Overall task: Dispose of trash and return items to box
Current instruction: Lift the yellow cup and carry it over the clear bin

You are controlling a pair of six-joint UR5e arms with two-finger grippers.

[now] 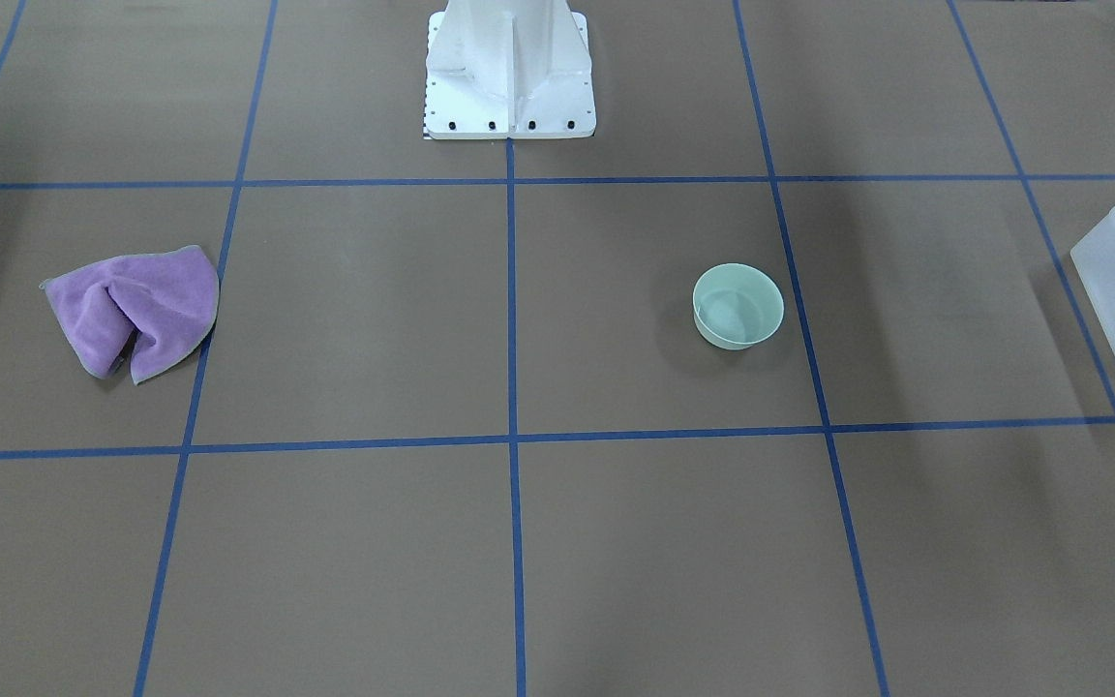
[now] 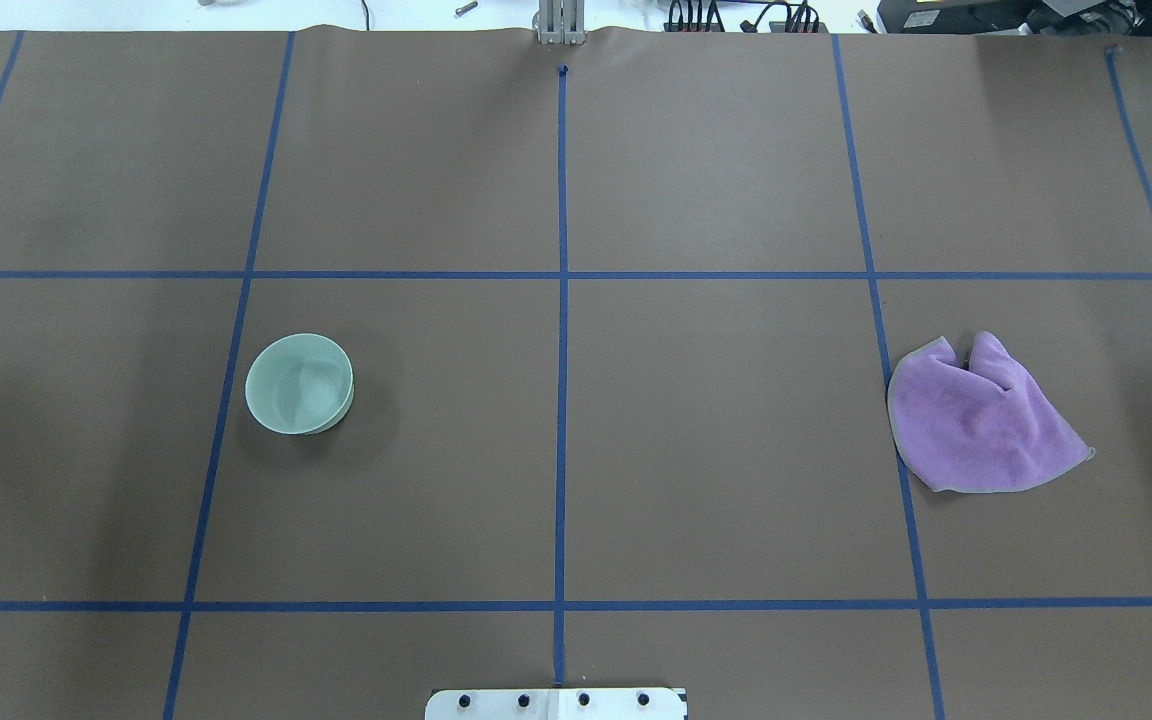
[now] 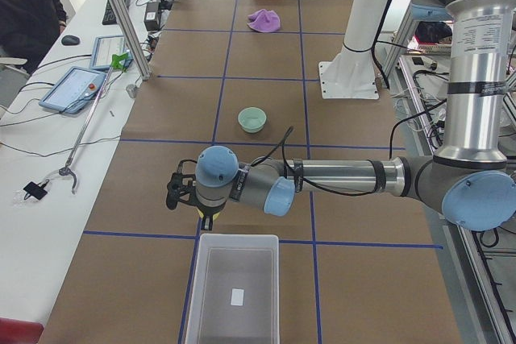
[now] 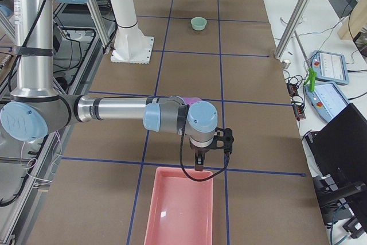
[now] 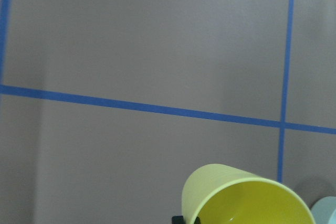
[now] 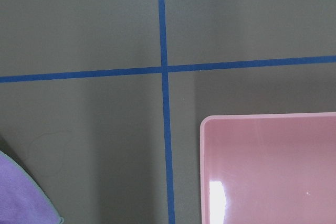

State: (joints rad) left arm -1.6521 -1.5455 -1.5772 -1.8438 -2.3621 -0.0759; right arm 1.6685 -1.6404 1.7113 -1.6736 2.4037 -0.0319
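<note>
Pinching the yellow cup [image 5: 247, 200] in the left fingers [image 3: 207, 217], just beside the box [image 3: 235, 238]. Cannot tell the spread of the right fingers [image 4: 198, 163].

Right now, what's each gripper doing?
Left gripper: closed on the yellow cup.
Right gripper: cannot tell.

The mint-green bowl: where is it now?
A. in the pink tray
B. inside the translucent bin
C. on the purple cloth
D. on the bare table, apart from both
D: the mint-green bowl stands upright on the brown table, apart from the translucent bin and the purple cloth.
</note>
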